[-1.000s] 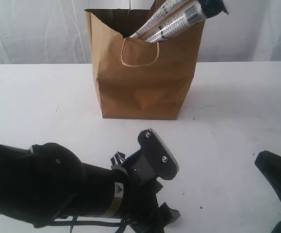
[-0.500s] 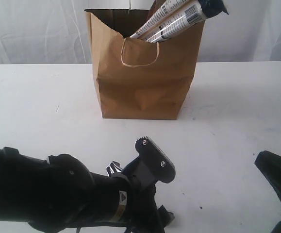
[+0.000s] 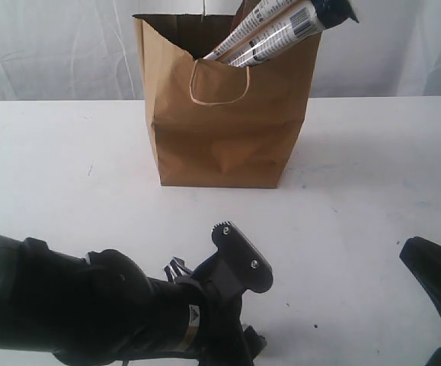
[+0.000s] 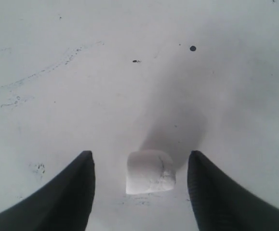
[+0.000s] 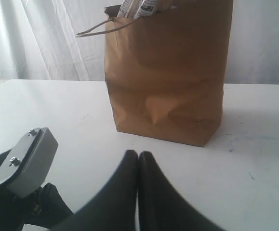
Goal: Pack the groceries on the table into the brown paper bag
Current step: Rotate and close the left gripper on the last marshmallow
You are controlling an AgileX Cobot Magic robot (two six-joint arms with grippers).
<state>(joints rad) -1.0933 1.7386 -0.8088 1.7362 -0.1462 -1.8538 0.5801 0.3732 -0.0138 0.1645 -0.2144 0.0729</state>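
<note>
A white marshmallow (image 4: pixel 150 172) lies on the table (image 4: pixel 81 72), in the gap between the two black fingers of my left gripper (image 4: pixel 140 156), which stands open and touches it on neither side. In the exterior view the left arm (image 3: pixel 91 313) hides the marshmallow. The brown paper bag (image 3: pixel 228 114) stands upright at the back of the table (image 3: pixel 372 152), with long noodle packs (image 3: pixel 281 30) sticking out of its top. My right gripper (image 5: pixel 138 154) is shut on nothing, high over the table and pointing at the bag (image 5: pixel 168 72).
The left arm's grey wrist plate (image 3: pixel 241 257) rises in front of the bag and also shows in the right wrist view (image 5: pixel 26 161). The right arm's dark body (image 3: pixel 437 286) sits at the table's near right. A white curtain (image 3: pixel 52 46) hangs behind.
The left arm has drawn back toward the near edge and sunk lower in the exterior view. The bag, the noodle packs and the right arm have stayed still.
</note>
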